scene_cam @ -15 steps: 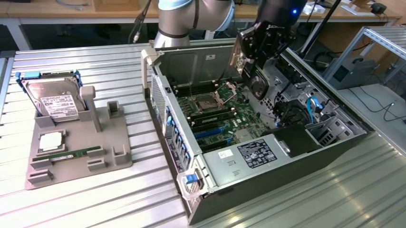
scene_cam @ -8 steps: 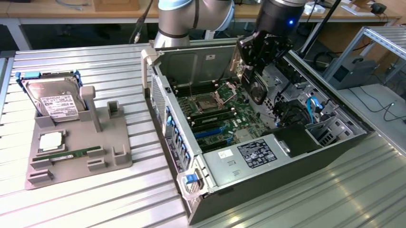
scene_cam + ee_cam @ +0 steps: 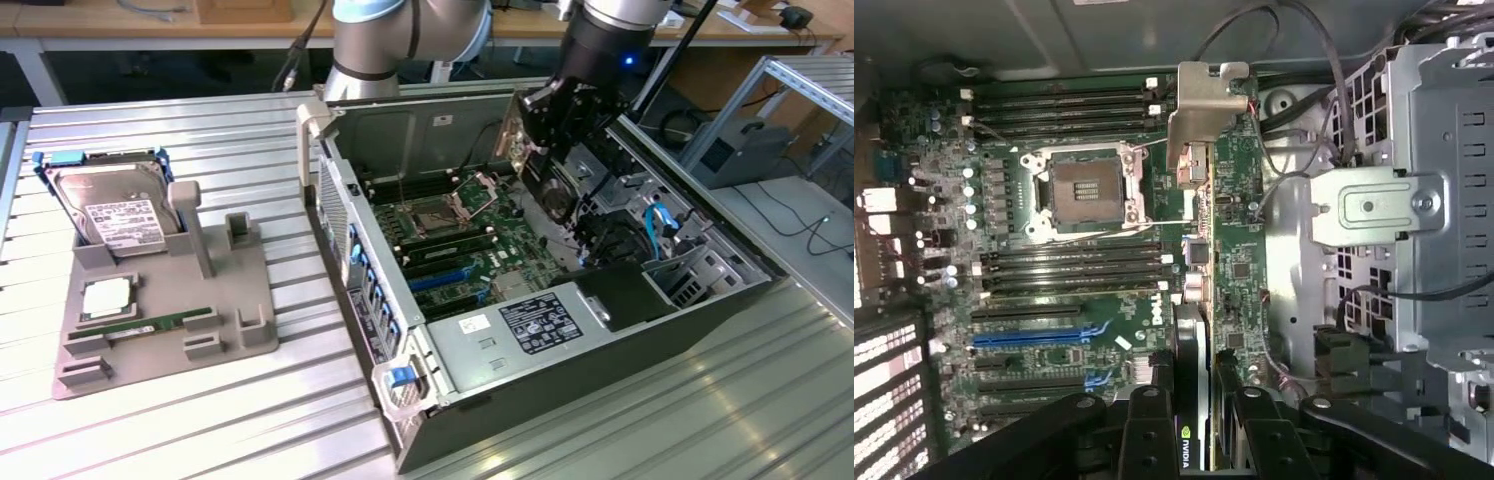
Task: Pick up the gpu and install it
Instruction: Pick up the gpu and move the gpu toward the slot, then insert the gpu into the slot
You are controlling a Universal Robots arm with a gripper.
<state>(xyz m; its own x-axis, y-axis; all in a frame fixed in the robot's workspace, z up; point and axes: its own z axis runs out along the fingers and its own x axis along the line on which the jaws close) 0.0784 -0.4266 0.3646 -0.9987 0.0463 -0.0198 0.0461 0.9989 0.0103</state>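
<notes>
Claw [image 3: 1199, 432] clamps the gpu [image 3: 1194, 270] — Nvidia logo showing — above the Dell motherboard [image 3: 1014, 330].

Shown: one gripper [image 3: 1199, 398] and one gpu [image 3: 1206, 120]. There is one open computer case [image 3: 601, 340], which contains one motherboard [image 3: 454, 235] with one CPU socket [image 3: 1089, 190] and one blue expansion slot [image 3: 1034, 337], plus one labelled power supply [image 3: 541, 325]. One grey fixture [image 3: 227, 330] carries one hard drive [image 3: 118, 210], one green memory stick [image 3: 154, 325] and one square silver chip [image 3: 107, 298].
</notes>
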